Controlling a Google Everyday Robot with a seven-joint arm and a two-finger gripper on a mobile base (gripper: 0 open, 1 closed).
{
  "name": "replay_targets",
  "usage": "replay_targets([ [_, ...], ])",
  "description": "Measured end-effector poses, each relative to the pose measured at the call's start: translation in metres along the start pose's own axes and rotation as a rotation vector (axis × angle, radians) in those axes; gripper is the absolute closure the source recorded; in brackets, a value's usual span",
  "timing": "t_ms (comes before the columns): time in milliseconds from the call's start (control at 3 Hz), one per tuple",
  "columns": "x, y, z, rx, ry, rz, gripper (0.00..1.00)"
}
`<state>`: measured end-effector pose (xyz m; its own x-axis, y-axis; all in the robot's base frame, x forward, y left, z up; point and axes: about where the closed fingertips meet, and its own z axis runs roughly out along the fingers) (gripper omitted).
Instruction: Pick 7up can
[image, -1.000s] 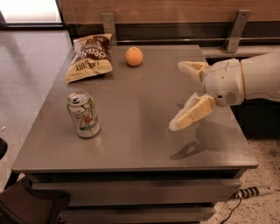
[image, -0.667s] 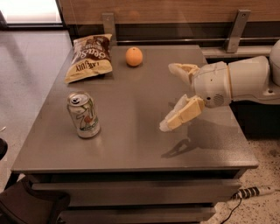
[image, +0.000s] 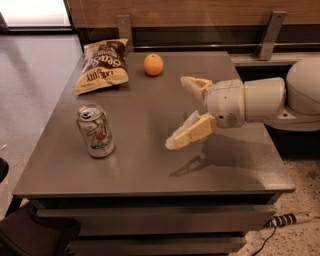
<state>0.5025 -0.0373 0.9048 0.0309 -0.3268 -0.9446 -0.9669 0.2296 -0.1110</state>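
- While it hovers above the right half of the grey rectangular table (image: 150, 170), the cream 2-finger gripper (image: 178, 113) has its fingers spread wide, holding nothing.
- The whitish-silver aluminium 7up can (image: 96, 131) stands upright, well apart from it, near the table's front-left corner.
- A round orange fruit (image: 153, 64) and a yellow-brown chip bag (image: 102, 66) lie at the far side.

Bench (image: 150, 170): you have a smooth grey top carrying three things.
7up can (image: 95, 131): you'll find it upright by the left edge, toward the near-left corner.
Chip bag (image: 102, 66): it lies flat at your far-left corner.
Orange (image: 153, 64): it sits near the far edge, just beside the bag.
Hand (image: 178, 114): it hovers over the bench from the right edge, fingers spread, holding nothing.
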Motion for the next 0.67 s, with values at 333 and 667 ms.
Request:
replay_targets([
  [333, 0.0, 0.0, 0.001, -0.001, 0.001, 0.0, 0.0],
  [667, -0.016, 0.002, 0.017, -0.023, 0.006, -0.036, 0.0],
])
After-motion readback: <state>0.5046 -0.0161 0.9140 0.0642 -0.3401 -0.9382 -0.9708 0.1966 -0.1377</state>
